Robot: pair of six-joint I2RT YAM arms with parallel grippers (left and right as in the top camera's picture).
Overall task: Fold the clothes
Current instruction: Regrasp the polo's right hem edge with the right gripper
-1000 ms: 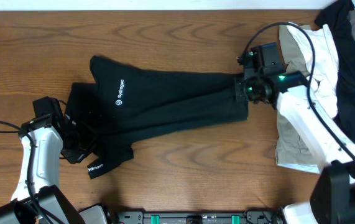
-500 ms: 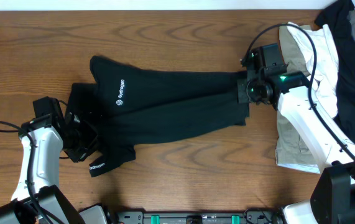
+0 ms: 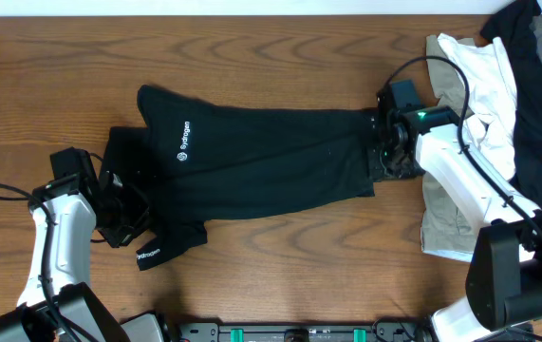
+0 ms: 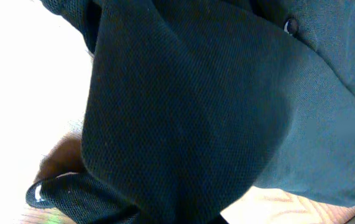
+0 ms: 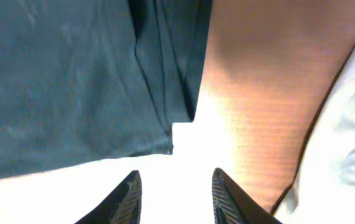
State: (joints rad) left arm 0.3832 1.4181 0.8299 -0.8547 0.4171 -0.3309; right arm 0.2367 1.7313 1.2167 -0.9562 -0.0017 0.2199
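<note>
I'm watching the black shirt lying lengthwise left-to-right, its hem just ahead of my right pincer, fingers apart and empty; the left pincer is sitting in cloth, and I cannot tell its grip.

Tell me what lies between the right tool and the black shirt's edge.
Only bare table: the right wrist view shows wood between the open right tool and the black shirt, with nothing else there.
</note>
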